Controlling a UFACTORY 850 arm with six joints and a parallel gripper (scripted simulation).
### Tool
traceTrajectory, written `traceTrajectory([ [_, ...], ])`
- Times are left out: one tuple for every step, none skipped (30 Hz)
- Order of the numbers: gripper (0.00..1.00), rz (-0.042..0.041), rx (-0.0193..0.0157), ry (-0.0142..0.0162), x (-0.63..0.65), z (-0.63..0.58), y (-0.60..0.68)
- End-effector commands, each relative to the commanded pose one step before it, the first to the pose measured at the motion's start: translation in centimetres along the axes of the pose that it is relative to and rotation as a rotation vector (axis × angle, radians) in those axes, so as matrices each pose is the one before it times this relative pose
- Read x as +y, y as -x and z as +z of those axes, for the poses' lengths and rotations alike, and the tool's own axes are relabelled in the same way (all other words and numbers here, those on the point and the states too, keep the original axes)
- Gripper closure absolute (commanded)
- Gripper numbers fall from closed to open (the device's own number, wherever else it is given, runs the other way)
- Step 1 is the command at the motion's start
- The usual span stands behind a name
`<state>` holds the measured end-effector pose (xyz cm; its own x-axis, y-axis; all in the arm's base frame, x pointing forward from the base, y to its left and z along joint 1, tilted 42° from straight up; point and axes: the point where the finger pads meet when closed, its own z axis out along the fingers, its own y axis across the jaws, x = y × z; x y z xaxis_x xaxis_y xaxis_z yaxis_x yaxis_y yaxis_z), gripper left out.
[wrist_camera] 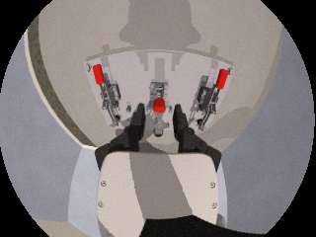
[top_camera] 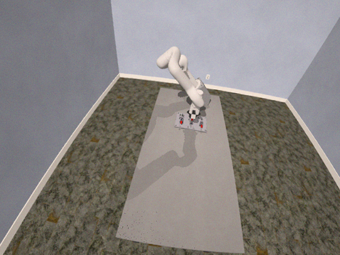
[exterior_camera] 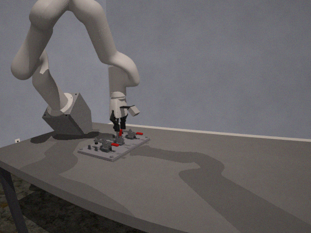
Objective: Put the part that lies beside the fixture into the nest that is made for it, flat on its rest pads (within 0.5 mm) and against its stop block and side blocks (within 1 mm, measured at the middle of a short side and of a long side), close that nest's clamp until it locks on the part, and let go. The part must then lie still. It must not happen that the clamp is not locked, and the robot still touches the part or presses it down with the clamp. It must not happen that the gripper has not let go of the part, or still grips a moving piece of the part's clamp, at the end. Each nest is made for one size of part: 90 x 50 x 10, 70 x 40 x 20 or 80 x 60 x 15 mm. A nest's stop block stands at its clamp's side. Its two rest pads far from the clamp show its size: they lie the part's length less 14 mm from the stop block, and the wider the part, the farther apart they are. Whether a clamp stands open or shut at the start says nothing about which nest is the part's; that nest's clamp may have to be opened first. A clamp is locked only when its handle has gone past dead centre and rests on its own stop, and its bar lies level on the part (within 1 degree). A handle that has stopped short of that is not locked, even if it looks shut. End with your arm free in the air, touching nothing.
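Note:
The grey fixture plate (exterior_camera: pixel 114 146) lies on the table in front of the arm's base and carries three clamps with red handles. It also shows in the wrist view (wrist_camera: pixel 158 93) and, small, in the top view (top_camera: pixel 191 122). The middle clamp's handle (exterior_camera: pixel 120 132) stands upright; in the wrist view (wrist_camera: pixel 158 107) it shows between my two fingertips. My gripper (exterior_camera: pixel 118 128) hangs straight down over it, fingers about half open, one on each side of the handle's top (wrist_camera: pixel 157 118), not closed on it. I cannot make out the part clearly.
The left clamp's handle (wrist_camera: pixel 98 74) and the right clamp's handle (wrist_camera: pixel 223 78) lie flat and point away from the nests. In the side view they are the near handle (exterior_camera: pixel 114 144) and the far handle (exterior_camera: pixel 139 133). The arm's base block (exterior_camera: pixel 67 117) stands behind the plate.

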<state>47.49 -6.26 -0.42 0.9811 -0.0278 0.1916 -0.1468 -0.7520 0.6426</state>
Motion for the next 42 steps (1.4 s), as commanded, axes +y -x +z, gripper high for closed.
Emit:
traceTrajectory([
  [0.53, 0.00016, 0.00108, -0.00039, -0.023, 0.774, -0.068],
  [0.53, 0.00000, 0.00000, 0.00000, -0.002, 0.270, -0.005],
  [0.53, 0.00000, 0.00000, -0.00001, -0.002, 0.279, -0.005],
  [0.53, 0.00000, 0.00000, 0.00001, -0.002, 0.281, -0.006],
  [0.53, 0.00000, 0.00000, 0.00000, -0.002, 0.274, -0.005],
  [0.53, 0.00000, 0.00000, 0.00000, -0.001, 0.261, -0.005],
  [0.53, 0.00000, 0.00000, 0.00000, -0.001, 0.240, -0.004],
  [0.53, 0.00000, 0.00000, 0.00000, -0.001, 0.213, -0.004],
  [0.53, 0.00000, 0.00000, 0.00000, -0.001, 0.181, -0.003],
  [0.53, 0.00000, 0.00000, 0.00000, -0.001, 0.146, -0.003],
  [0.53, 0.00000, 0.00000, 0.00000, -0.001, 0.108, -0.002],
  [0.53, 0.00000, 0.00000, 0.00000, 0.000, 0.000, 0.000],
  [0.53, 0.00000, 0.00000, 0.00000, 0.000, 0.000, 0.000],
  [0.53, 0.00000, 0.00000, 0.00000, 0.000, 0.073, -0.001],
  [0.53, 0.00000, 0.00000, 0.00000, 0.000, 0.041, -0.001],
  [0.53, 0.00000, 0.00000, 0.00000, 0.000, 0.016, 0.000],
  [0.53, 0.00000, 0.00000, 0.00000, 0.000, 0.003, 0.000],
  [0.53, 0.00000, 0.00000, 0.00000, 0.000, 0.000, 0.000],
  [0.53, 0.00000, 0.00000, 0.00000, 0.000, 0.000, 0.000],
  [0.53, 0.00000, 0.00000, 0.00000, 0.000, 0.000, 0.000],
  [0.53, 0.00000, 0.00000, 0.00000, 0.000, 0.000, 0.000],
  [0.53, 0.00000, 0.00000, 0.00000, 0.000, 0.000, 0.000],
  [0.53, 0.00000, 0.00000, 0.00000, 0.000, 0.000, 0.000],
  [0.53, 0.00000, 0.00000, 0.00000, 0.000, 0.000, 0.000],
  [0.53, 0.00000, 0.00000, 0.00000, 0.000, 0.000, 0.000],
  [0.53, 0.00000, 0.00000, 0.00000, 0.000, 0.000, 0.000],
  [0.53, 0.00000, 0.00000, 0.00000, 0.000, 0.000, 0.000],
  [0.53, 0.00000, 0.00000, 0.00000, 0.000, 0.000, 0.000],
  [0.53, 0.00000, 0.00000, 0.00000, 0.000, 0.000, 0.000],
  [0.53, 0.00000, 0.00000, 0.00000, 0.000, 0.000, 0.000],
  [0.53, 0.00000, 0.00000, 0.00000, 0.000, 0.000, 0.000],
  [1.00, 0.00000, 0.00000, 0.00000, 0.000, 0.000, 0.000],
  [1.00, 0.00000, 0.00000, 0.00000, 0.000, 0.000, 0.000],
  [1.00, 0.00000, 0.00000, 0.00000, 0.000, 0.000, 0.000],
  [1.00, 0.00000, 0.00000, 0.00000, 0.000, 0.000, 0.000],
  [1.00, 0.00000, 0.00000, 0.00000, 0.000, 0.000, 0.000],
  [1.00, 0.00000, 0.00000, 0.00000, 0.000, 0.000, 0.000],
  [1.00, 0.00000, 0.00000, 0.00000, 0.000, 0.000, 0.000],
  [1.00, 0.00000, 0.00000, 0.00000, 0.000, 0.000, 0.000],
  [1.00, 0.00000, 0.00000, 0.00000, 0.000, 0.000, 0.000],
  [1.00, 0.00000, 0.00000, 0.00000, 0.000, 0.000, 0.000],
  [1.00, 0.00000, 0.00000, 0.00000, 0.000, 0.000, 0.000],
])
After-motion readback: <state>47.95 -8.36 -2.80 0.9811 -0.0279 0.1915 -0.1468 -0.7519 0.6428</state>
